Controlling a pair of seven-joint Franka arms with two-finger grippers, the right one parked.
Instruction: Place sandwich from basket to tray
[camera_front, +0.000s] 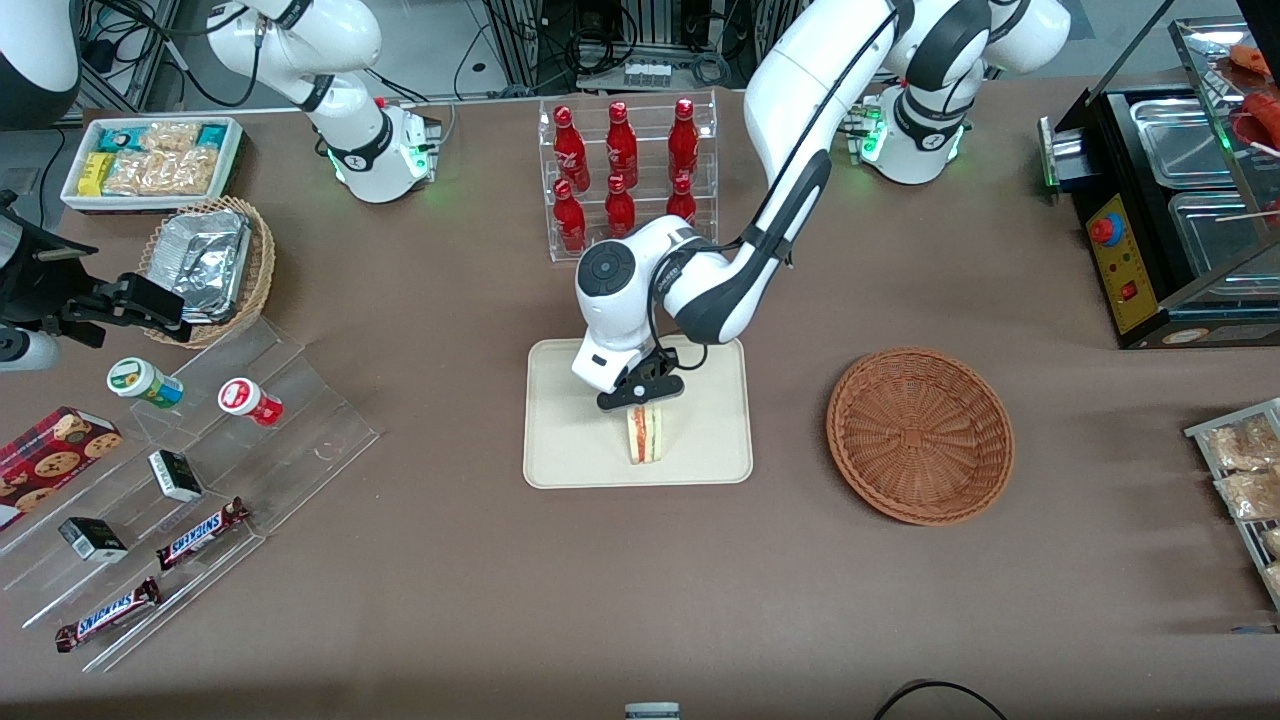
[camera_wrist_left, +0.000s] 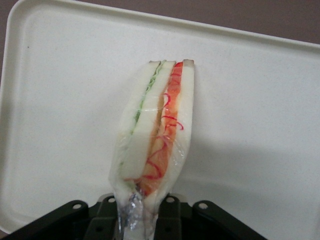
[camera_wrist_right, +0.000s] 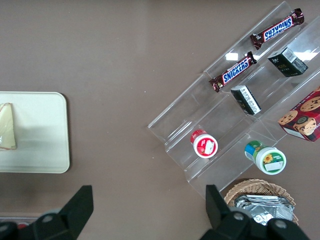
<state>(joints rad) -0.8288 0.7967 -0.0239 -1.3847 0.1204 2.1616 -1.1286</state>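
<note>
The sandwich (camera_front: 647, 435), a wedge of white bread with green and red-orange layers in clear wrap, is seen on edge against the cream tray (camera_front: 570, 450), nearer the front camera than the tray's middle. My left gripper (camera_front: 645, 400) is right above it and shut on its wrapped top end. The left wrist view shows the sandwich (camera_wrist_left: 155, 130) against the tray (camera_wrist_left: 260, 100), its wrapped end between the fingers. I cannot tell whether it touches the tray. The reddish-brown basket (camera_front: 920, 435) lies empty beside the tray, toward the working arm's end. The right wrist view shows the sandwich (camera_wrist_right: 7, 126) against the tray (camera_wrist_right: 40, 140).
A clear rack of red bottles (camera_front: 625, 175) stands just past the tray, away from the front camera. A clear stepped shelf (camera_front: 200, 480) with snacks and a tan basket of foil containers (camera_front: 210, 265) lie toward the parked arm's end. A black appliance (camera_front: 1150, 230) is at the working arm's end.
</note>
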